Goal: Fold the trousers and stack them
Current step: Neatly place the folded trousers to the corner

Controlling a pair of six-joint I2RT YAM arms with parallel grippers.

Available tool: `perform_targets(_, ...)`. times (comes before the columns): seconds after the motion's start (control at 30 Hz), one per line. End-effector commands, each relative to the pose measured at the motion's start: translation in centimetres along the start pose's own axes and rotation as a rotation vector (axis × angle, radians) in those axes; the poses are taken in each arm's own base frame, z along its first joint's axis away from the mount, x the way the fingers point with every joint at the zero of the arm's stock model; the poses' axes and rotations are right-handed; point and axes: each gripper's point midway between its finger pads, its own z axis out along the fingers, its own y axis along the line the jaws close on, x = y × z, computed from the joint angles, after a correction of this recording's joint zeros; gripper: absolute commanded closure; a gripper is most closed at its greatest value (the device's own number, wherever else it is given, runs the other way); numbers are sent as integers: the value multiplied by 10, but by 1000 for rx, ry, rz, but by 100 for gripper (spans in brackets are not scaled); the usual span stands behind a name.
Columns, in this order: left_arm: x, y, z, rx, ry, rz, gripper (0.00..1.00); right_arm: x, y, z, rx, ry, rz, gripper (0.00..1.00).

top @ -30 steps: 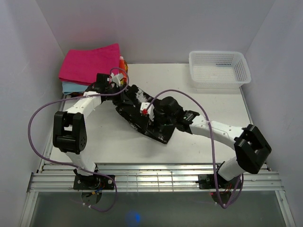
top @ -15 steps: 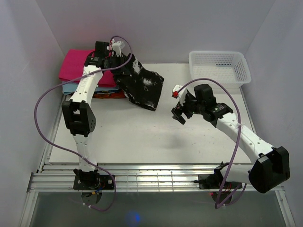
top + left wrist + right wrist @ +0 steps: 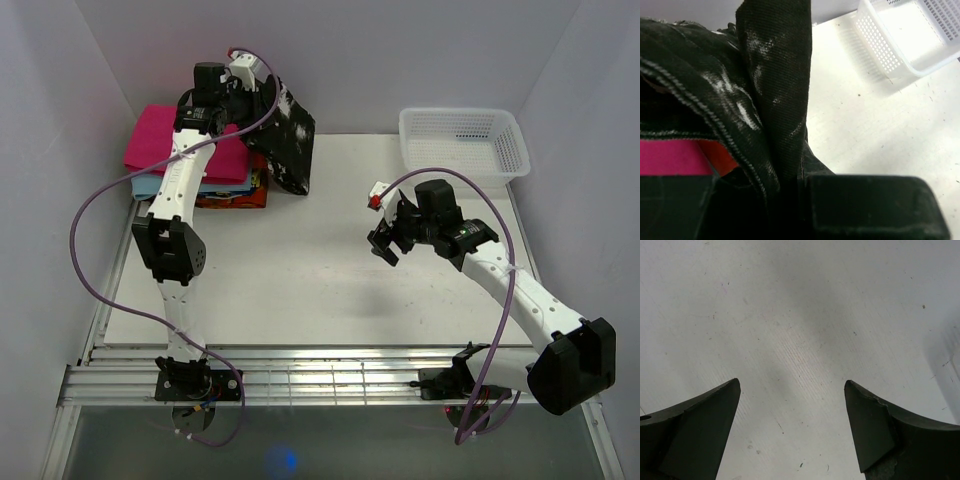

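The left hand [image 3: 266, 94] grasps the black trousers [image 3: 290, 140], lifted over the stacked cloths' [image 3: 185, 135] edge. The right hand [image 3: 384, 238] hangs released above the surface [image 3: 300, 290].

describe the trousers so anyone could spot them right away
Look to the far left corner of the table, where a stack of folded cloths sits. Right of it a dark bundle hangs from the left gripper: the trousers, black with white splotches, unlike the pink, blue and orange cloths.

The left gripper [image 3: 258, 90] has carried the trousers [image 3: 290, 145] up from mid-table — they now hang from its fingers, just beside the cloth stack [image 3: 165, 135]. The right gripper [image 3: 384, 238] has let go and drawn back — jaws wide.
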Motion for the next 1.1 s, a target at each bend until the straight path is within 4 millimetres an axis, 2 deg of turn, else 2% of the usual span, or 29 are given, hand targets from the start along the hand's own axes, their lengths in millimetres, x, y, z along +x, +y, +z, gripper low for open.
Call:
perform_targets(0.0,-119,-37,-72,-6,-342,235,100,-16,-6,-9,16,-34,-19,10)
perform_targets(0.23,-151,-52,-99,-9,-452,308,100,-15,-3,-9,9,-32,-16,10)
perform_targets(0.4,-168,-55,-116,-37,-504,337,100,-17,-4,-12,13,-39,-18,10)
perform_targets(0.57,-183,-68,-140,-40,-556,368,100,-19,-3,-16,16,-45,-24,10)
perform_targets(0.83,-189,-79,-168,-58,-583,429,100,-23,-2,-19,8,-52,-21,10)
perform_targets(1.07,-188,-80,-182,-85,-580,458,100,-27,-3,-20,8,-56,-22,10)
